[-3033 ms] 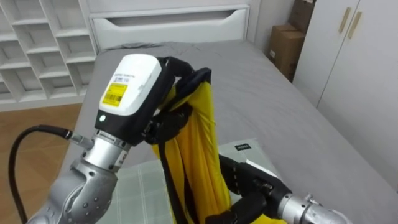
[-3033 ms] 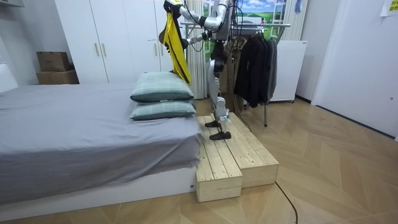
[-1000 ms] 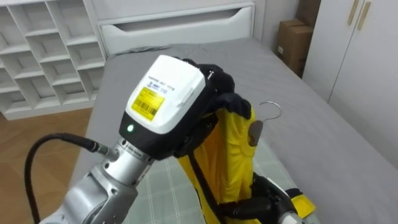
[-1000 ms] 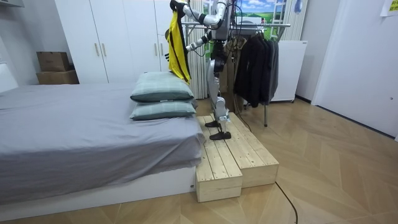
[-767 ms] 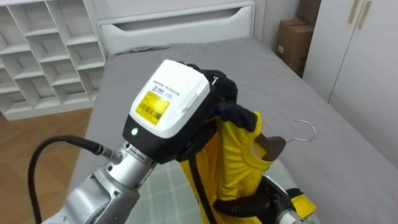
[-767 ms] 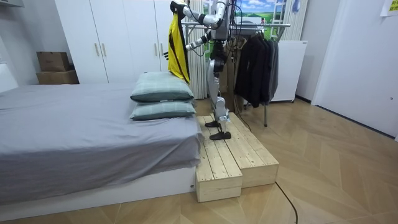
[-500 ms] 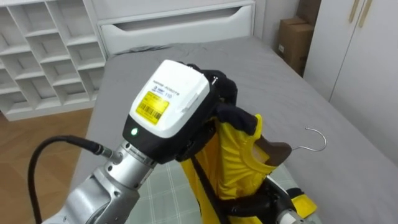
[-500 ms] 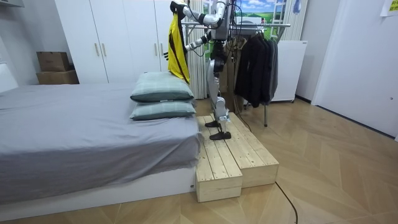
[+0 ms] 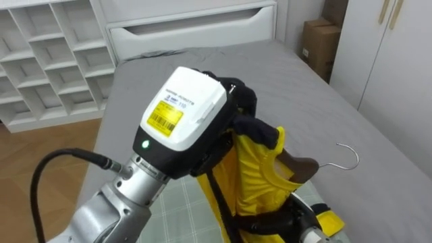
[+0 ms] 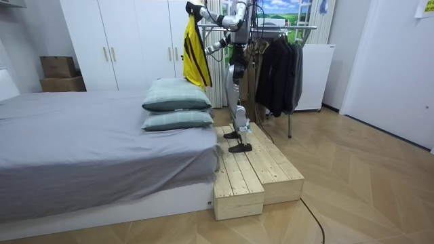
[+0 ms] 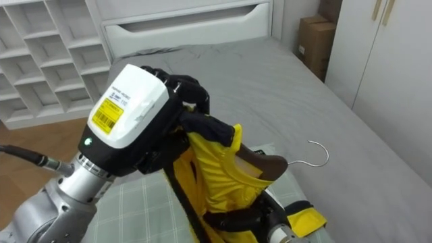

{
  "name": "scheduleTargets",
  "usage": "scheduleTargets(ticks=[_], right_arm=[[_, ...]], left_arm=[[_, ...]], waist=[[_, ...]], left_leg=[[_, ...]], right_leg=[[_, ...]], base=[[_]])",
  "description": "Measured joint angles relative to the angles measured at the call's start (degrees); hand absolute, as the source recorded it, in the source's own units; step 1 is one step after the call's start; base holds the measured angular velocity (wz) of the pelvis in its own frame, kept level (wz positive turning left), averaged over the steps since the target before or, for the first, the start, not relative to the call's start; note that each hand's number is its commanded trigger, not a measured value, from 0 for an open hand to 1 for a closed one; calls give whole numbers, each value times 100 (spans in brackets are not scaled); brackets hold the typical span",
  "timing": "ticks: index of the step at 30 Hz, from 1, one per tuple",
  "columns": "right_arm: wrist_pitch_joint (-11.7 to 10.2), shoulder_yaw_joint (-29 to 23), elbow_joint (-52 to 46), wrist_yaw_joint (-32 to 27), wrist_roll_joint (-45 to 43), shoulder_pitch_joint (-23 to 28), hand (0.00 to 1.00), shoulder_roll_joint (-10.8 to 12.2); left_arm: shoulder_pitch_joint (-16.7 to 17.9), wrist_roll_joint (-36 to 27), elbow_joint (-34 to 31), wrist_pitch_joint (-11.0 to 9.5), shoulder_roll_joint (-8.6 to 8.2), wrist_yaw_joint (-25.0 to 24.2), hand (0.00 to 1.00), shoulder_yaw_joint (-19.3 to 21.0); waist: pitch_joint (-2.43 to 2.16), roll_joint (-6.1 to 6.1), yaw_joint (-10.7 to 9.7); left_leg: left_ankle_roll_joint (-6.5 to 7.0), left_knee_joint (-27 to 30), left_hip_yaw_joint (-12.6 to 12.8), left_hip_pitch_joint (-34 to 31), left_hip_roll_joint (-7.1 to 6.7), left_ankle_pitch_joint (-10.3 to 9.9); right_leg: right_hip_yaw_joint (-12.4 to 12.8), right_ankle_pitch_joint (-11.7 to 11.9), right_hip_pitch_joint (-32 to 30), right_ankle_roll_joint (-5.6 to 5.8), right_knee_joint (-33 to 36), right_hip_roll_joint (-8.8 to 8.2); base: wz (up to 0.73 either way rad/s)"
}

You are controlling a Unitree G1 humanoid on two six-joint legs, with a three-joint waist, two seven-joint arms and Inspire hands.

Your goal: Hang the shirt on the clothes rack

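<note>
A yellow garment (image 9: pixel 253 179) with dark trim hangs from my left hand (image 9: pixel 185 111), which is raised and shut on its dark collar. A wooden hanger (image 9: pixel 302 166) sits in the neck opening, its metal hook (image 9: pixel 349 158) pointing right, free in the air. Low down, my right hand (image 9: pixel 287 220) has dark fingers open at the yellow cloth. In the room view I stand on a wooden platform (image 10: pixel 254 173) beside the bed, holding the garment (image 10: pixel 194 51) high at the room view's left of my body.
A grey bed (image 9: pixel 297 88) lies below, with checked pillows (image 10: pixel 178 103) at its near end. White shelves (image 9: pixel 40 61) stand at left, wardrobe doors (image 9: pixel 398 61) and a cardboard box (image 9: pixel 317 54) at right. A rack of dark clothes (image 10: pixel 281 64) is behind me.
The hanger's hook has swung out to the right from the garment's neck, and the wooden shoulder now shows. My left hand keeps its hold on the collar, barely moved.
</note>
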Motion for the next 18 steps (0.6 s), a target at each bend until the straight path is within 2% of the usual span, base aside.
scheduleTargets(ticks=[4,8,13,16,18], right_arm=[[0,102,-1,0,-32,0,100,-19],[-13,257,-38,61,-52,1,100,-41],[-13,250,-44,43,-50,1,100,-44],[-13,257,-94,50,-51,2,100,-49],[-13,259,-97,48,-49,1,100,-68]], left_arm=[[-1,0,-1,51,-4,2,100,1],[-1,1,0,251,16,1,100,18],[0,1,0,265,23,1,100,16],[-1,1,-1,387,23,2,100,19],[-1,1,0,394,20,2,100,15]], waist=[[0,0,-2],[0,-1,-10],[0,-3,1],[0,-3,-7],[-1,-4,-5]], left_leg=[[0,6,3,0,0,0],[0,13,11,-1,0,0],[0,18,24,-2,-2,0],[0,18,24,-8,-1,0],[0,20,23,-8,-1,0]], right_leg=[[1,0,1,0,0,-1],[3,-1,0,-1,0,-2],[3,-1,-17,0,0,-5],[3,-1,-14,0,2,-3],[2,-1,-13,0,2,-2]], base=[[0],[0],[0],[0],[0]])
